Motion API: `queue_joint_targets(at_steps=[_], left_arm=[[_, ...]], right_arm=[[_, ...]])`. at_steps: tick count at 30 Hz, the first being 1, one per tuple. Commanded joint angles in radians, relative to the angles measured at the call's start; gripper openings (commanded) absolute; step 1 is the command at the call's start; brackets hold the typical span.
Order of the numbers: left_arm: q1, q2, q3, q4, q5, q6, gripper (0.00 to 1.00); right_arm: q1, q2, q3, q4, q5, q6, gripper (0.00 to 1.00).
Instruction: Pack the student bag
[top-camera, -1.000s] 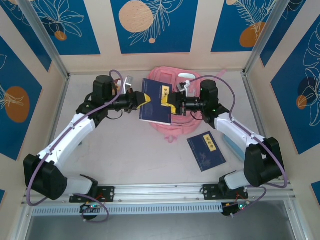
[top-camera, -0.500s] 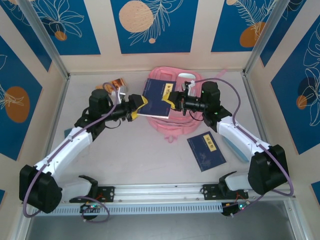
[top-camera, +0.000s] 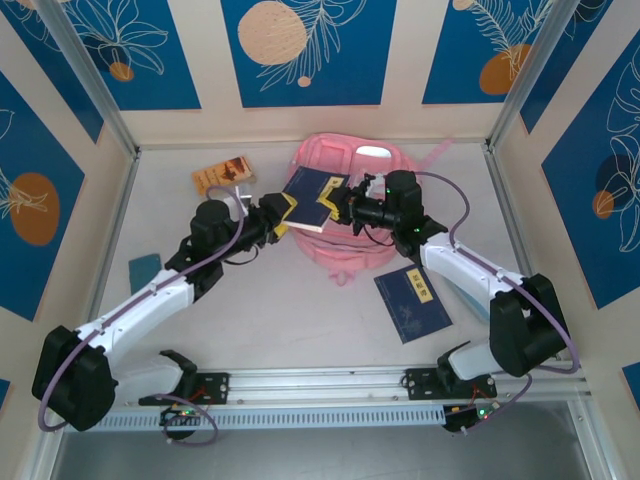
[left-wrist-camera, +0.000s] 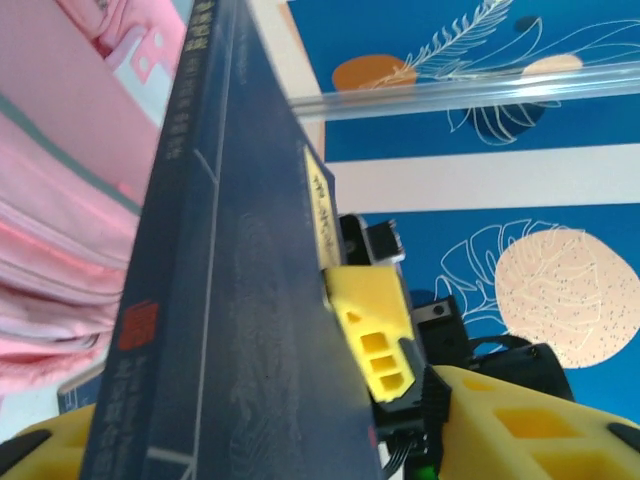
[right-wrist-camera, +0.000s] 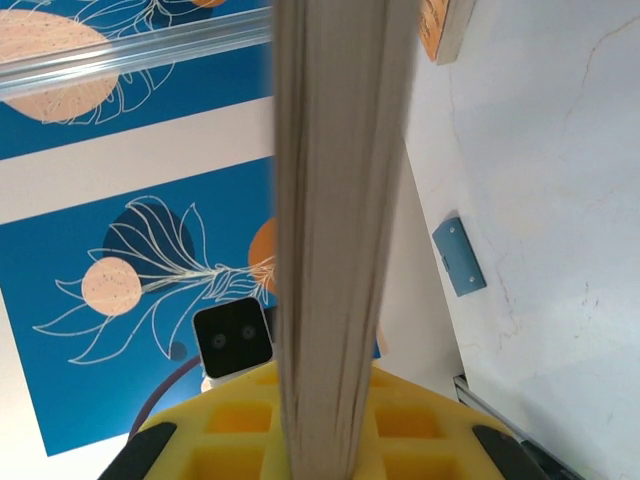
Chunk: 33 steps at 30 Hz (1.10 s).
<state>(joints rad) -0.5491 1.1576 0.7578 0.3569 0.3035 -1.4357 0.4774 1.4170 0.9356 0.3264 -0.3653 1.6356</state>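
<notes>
right gripper (top-camera: 342, 206) is clamped on a dark blue book (top-camera: 313, 188) over the student bag (top-camera: 335, 158), which lies at twelve o'clock on the table (top-camera: 300, 310). left gripper (top-camera: 282, 210) stands part-open around the book's other edge. step: loading this book. next the left gripper must close on it and the right let go. count: one bag; two blue books, counting a second blue book (top-camera: 413, 303) at four o'clock; one orange book (top-camera: 222, 173) at ten.
</notes>
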Motion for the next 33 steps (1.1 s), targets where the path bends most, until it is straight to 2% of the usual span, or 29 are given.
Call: queue_joint_targets(at_steps=[1, 6, 8, 10, 12, 13, 14, 18, 22, 27, 33], left_arm=[[-0.029, 0.004, 0.015, 0.043, -0.109, 0.0, 0.45], [-0.041, 0.002, 0.051, -0.07, -0.174, 0.058, 0.22], [-0.041, -0.001, 0.051, -0.103, -0.201, 0.076, 0.09], [-0.039, -0.003, 0.061, -0.148, -0.214, 0.109, 0.0], [-0.039, -0.014, 0.08, -0.221, -0.229, 0.157, 0.0], [-0.038, -0.024, 0.093, -0.274, -0.24, 0.194, 0.0], [-0.037, -0.033, 0.108, -0.341, -0.256, 0.23, 0.0], [-0.014, -0.058, 0.195, -0.586, -0.311, 0.361, 0.0], [-0.01, -0.058, 0.322, -0.815, -0.4, 0.484, 0.0], [0.005, -0.068, 0.394, -0.968, -0.498, 0.573, 0.0], [0.073, -0.099, 0.379, -1.025, -0.472, 0.608, 0.0]], right_arm=[[0.006, 0.012, 0.002, 0.033, 0.03, 0.033, 0.09], [0.0, 0.002, 0.005, -0.034, -0.011, -0.021, 0.12], [-0.01, -0.013, 0.028, -0.158, -0.025, -0.114, 0.2], [-0.018, -0.032, 0.05, -0.295, -0.018, -0.23, 0.38], [-0.023, -0.037, 0.097, -0.49, 0.024, -0.38, 0.63], [-0.025, -0.03, 0.13, -0.591, 0.051, -0.485, 0.71], [-0.028, -0.018, 0.169, -0.703, 0.089, -0.586, 0.74], [-0.035, 0.055, 0.273, -0.987, 0.237, -0.907, 0.77], [-0.028, 0.12, 0.321, -1.069, 0.25, -1.163, 0.76], [0.029, 0.232, 0.422, -1.094, 0.349, -1.29, 0.73], [0.135, 0.436, 0.625, -1.157, 0.545, -1.459, 0.69]])
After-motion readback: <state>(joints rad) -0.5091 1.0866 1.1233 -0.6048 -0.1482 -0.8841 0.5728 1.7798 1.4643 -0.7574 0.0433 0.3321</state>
